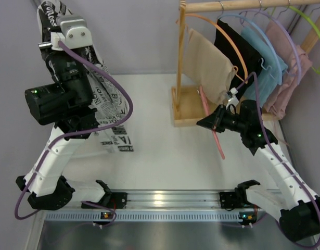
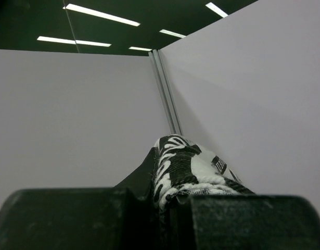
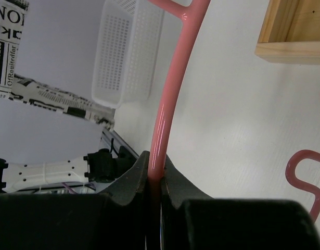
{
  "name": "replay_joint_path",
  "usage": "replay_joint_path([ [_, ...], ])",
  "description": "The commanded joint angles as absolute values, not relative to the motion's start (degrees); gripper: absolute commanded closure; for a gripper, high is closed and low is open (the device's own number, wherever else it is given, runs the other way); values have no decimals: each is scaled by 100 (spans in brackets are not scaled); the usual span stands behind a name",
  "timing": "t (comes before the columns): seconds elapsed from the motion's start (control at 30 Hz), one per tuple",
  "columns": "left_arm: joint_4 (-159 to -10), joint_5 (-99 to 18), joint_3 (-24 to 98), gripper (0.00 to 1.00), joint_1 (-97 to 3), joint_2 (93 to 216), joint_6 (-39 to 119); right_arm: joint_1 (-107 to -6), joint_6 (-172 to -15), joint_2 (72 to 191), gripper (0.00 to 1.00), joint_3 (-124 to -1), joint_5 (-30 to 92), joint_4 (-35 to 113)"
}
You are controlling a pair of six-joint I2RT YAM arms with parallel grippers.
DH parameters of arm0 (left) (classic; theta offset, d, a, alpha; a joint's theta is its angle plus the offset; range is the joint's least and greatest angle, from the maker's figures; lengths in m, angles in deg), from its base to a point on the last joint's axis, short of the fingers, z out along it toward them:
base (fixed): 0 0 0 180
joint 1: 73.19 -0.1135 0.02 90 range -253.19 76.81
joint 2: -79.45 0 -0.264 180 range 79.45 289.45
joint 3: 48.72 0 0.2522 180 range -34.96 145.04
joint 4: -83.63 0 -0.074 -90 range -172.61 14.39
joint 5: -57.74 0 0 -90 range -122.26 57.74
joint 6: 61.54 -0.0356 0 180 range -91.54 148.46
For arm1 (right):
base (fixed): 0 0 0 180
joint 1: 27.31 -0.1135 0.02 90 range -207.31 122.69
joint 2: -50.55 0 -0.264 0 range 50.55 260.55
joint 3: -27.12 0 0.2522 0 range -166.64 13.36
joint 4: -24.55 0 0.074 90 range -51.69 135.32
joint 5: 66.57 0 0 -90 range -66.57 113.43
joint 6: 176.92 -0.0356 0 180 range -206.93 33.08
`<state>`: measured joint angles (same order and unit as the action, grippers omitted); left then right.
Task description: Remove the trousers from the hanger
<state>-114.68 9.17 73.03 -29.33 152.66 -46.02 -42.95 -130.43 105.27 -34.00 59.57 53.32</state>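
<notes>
Gripping high on the left, the left gripper (image 2: 162,205) is clamped shut on a fold of the trousers (image 1: 107,99), black-and-white newsprint pattern. The fabric hangs down from the raised arm toward the table (image 1: 160,161); whether the hem touches it can't be told. Trousers are off the hanger (image 1: 218,140) and well apart from it. Mid-right, the right gripper (image 3: 155,179) is closed tight on the hanger's pink rod, which runs tilted, its lower end out over the table, its upper end near the wooden rack (image 1: 181,62). The right wrist view shows a white perforated basket (image 3: 128,52) beyond the rod. Far right, the rack carries beige (image 1: 206,65), black (image 1: 238,44), light-blue (image 1: 264,52) and pink (image 1: 284,78) garments on their own hangers.
</notes>
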Motion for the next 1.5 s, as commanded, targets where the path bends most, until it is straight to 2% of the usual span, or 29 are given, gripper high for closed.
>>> replay_joint_path([
  [0.0, -12102, 545, 7271, 100, -3021, 15020, -4880, -4366, -12938, 10364, 100, -3797, 6000, 5018],
  [0.13, -12145, 597, 7078, 100, -3153, 15186, -5134, -4375, -12946, 10381, 100, -3841, 5982, 5027],
  [0.23, -11778, 807, 7279, 100, -3591, 15484, -4663, -4383, -12929, 10407, 100, -3885, 5982, 5044],
  [0.37, -11004, 721, 7535, 100, -4915, 15732, -3739, -4383, -12885, 10408, 100, -3911, 5982, 5080],
  [0.53, -10563, 466, 7272, 100, -5771, 15610, -2912, -4375, -12815, 10381, 100, -3911, 5973, 5088],
  [0.8, -10291, 211, 5603, 100, -6589, 14968, -2182, -4375, -12780, 10311, 100, -3911, 6044, 5106],
  [1.13, -9843, 667, 3345, 100, -6818, 13800, -1786, -4392, -12674, 10162, 100, -3990, 6052, 5246],
  [1.47, -9413, 1362, 2314, 100, -6923, 13385, -1523, -4384, -12621, 10153, 100, -4061, 6070, 5291],
])
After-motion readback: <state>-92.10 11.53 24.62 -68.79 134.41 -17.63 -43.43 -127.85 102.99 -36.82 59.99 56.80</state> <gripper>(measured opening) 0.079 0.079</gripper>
